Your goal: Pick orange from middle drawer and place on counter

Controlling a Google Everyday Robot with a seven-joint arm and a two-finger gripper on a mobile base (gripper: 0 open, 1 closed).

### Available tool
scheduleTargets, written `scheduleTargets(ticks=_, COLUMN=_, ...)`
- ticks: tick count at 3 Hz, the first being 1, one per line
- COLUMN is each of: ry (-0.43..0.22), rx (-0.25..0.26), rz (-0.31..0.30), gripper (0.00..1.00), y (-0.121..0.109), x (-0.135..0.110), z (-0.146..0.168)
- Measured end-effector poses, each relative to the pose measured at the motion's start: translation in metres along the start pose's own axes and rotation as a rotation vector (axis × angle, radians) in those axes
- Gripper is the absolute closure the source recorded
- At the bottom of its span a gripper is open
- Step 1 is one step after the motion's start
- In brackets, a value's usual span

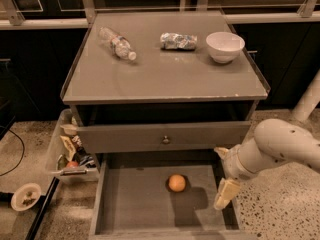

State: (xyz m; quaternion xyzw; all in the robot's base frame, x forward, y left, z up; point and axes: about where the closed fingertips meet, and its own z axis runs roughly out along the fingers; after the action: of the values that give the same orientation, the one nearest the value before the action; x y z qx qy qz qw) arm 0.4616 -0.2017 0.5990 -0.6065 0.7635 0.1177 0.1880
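The orange lies on the bare grey floor of the open middle drawer, near its middle. My gripper hangs over the drawer's right side, to the right of the orange and apart from it. Its two pale fingers are spread open and hold nothing. The grey counter is the cabinet top above the drawer.
On the counter lie a plastic bottle, a can on its side and a white bowl. A shut drawer panel with a knob sits above the open drawer. A bin of clutter stands at the left.
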Motion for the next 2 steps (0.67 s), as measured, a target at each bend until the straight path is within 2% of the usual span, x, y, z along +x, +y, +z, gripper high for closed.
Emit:
scheduleTargets(ticks=1, ry=-0.025, rx=-0.042, rz=0.029, gripper=0.00, y=0.001, x=0.016, z=0.064)
scheduleTargets(ticks=2, ry=-0.108, rx=-0.065, rz=0.041, gripper=0.00, y=0.000, x=0.024, z=0.133)
